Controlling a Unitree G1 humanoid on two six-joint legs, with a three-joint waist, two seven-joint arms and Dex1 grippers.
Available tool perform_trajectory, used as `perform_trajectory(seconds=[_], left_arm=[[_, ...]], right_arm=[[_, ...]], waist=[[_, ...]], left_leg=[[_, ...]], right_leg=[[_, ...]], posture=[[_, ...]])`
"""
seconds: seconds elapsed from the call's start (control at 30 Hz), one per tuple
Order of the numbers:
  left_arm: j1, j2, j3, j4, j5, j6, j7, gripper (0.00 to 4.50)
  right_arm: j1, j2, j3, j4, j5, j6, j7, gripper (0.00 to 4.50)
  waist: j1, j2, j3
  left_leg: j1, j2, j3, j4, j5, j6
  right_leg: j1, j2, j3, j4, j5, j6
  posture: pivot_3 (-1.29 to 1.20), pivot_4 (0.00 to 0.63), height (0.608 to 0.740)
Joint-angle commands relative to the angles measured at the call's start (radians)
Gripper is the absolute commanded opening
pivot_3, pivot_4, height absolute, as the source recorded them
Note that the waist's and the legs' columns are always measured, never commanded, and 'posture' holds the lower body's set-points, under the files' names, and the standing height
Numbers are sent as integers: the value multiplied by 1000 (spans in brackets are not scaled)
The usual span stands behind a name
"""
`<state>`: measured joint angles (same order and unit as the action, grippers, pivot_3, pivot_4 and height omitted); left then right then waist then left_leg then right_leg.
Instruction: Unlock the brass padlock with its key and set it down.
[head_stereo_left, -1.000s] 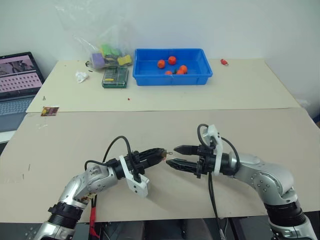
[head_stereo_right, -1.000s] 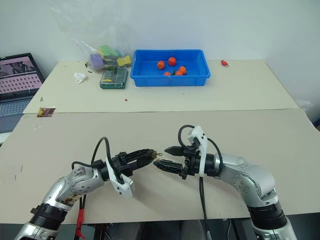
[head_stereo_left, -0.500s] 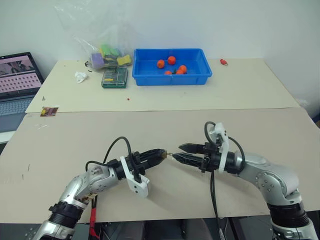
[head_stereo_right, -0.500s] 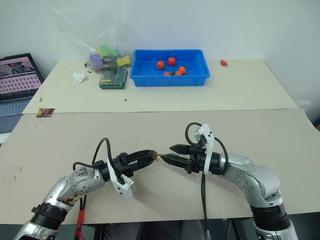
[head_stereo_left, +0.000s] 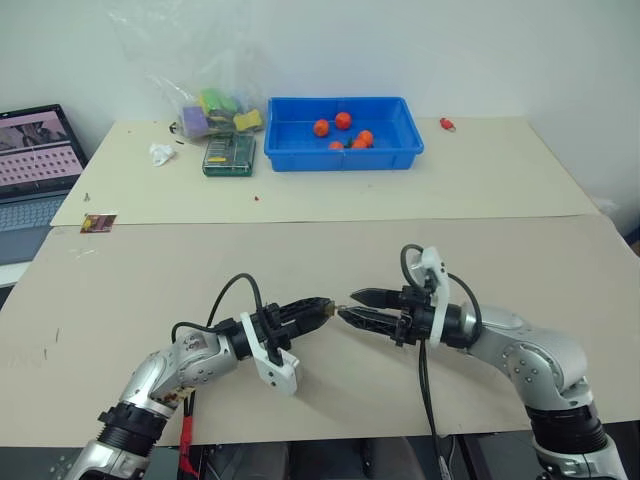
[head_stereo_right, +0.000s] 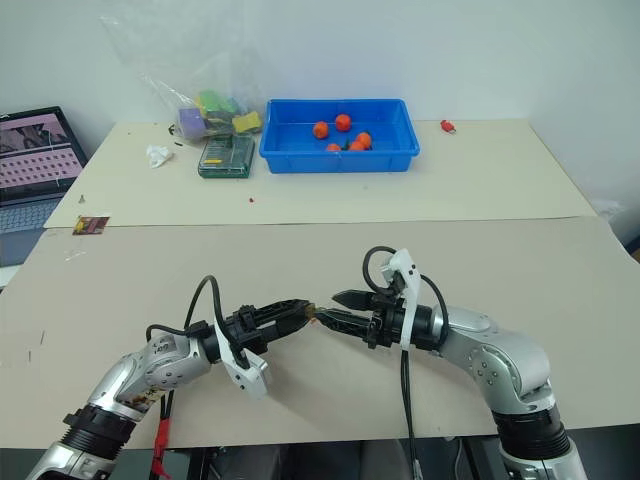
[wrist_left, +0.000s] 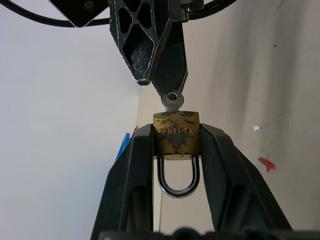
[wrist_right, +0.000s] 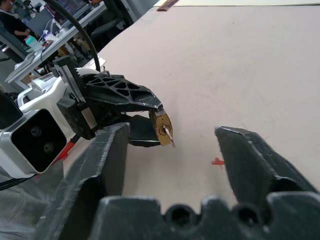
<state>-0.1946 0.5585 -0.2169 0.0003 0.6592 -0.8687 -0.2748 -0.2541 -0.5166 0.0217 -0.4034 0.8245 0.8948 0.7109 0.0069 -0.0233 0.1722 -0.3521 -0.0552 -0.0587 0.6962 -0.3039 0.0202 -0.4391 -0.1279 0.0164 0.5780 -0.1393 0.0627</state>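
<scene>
My left gripper (head_stereo_left: 322, 308) is shut on the brass padlock (wrist_left: 176, 132) and holds it above the table, with the silver shackle (wrist_left: 175, 177) pointing back between the fingers. The key (wrist_left: 172, 100) sticks out of the padlock's body, its round head toward my right gripper (head_stereo_left: 349, 306). That gripper is open and faces the left one tip to tip. Its fingertips (wrist_left: 150, 55) sit right at the key's head. In the right wrist view the padlock (wrist_right: 160, 128) and the key (wrist_right: 170, 136) lie ahead between the spread fingers.
At the back stand a blue tray (head_stereo_left: 345, 160) with orange balls (head_stereo_left: 343, 120), a green box (head_stereo_left: 229, 155) and a plastic bag of coloured items (head_stereo_left: 215, 108). A small red object (head_stereo_left: 447, 124) lies at the back right, and a laptop (head_stereo_left: 30, 160) is at the left edge.
My right gripper's fingers have narrowed and stay beside the key's head. The left gripper and the padlock have kept still.
</scene>
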Motion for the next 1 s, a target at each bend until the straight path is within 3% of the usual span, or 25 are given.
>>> perform_trajectory(seconds=[0.03, 0.17, 0.23, 0.63, 1.0], left_arm=[[-3, 1, -3, -13, -28, 6, 20, 825], [-5, 0, -4, -9, -29, 8, 21, 825], [-6, -1, -4, -8, -28, 7, 23, 825], [-10, 0, 0, -11, -10, 0, 41, 825], [-62, 18, 56, -76, 201, 4, 239, 825]], right_arm=[[-14, 16, -2, -20, 8, -7, -10, 1757], [-6, 34, 9, -27, 11, -4, -22, 312], [-2, 39, 14, -28, 8, -5, -25, 27], [8, 46, 23, -28, -8, -3, -37, 27], [5, 87, -67, -4, 244, 247, -133, 27]], waist=[[-1, 0, 0], [-1, 0, 0], [-1, 0, 0], [-2, 0, 0], [-1, 0, 0]], left_leg=[[0, 0, 0, 0, 0, 0], [0, 0, 0, 0, 0, 0], [0, 0, 0, 0, 0, 0], [0, 0, 0, 0, 0, 0], [0, 0, 0, -1, 0, 0]], right_leg=[[0, 0, 0, 0, 0, 0], [0, 0, 0, 0, 0, 0], [0, 0, 0, 0, 0, 0], [0, 0, 0, 0, 0, 0], [0, 0, 0, 0, 0, 0]], posture=[[0, 150, 740], [0, 150, 740], [0, 150, 740], [0, 150, 740], [0, 150, 740]])
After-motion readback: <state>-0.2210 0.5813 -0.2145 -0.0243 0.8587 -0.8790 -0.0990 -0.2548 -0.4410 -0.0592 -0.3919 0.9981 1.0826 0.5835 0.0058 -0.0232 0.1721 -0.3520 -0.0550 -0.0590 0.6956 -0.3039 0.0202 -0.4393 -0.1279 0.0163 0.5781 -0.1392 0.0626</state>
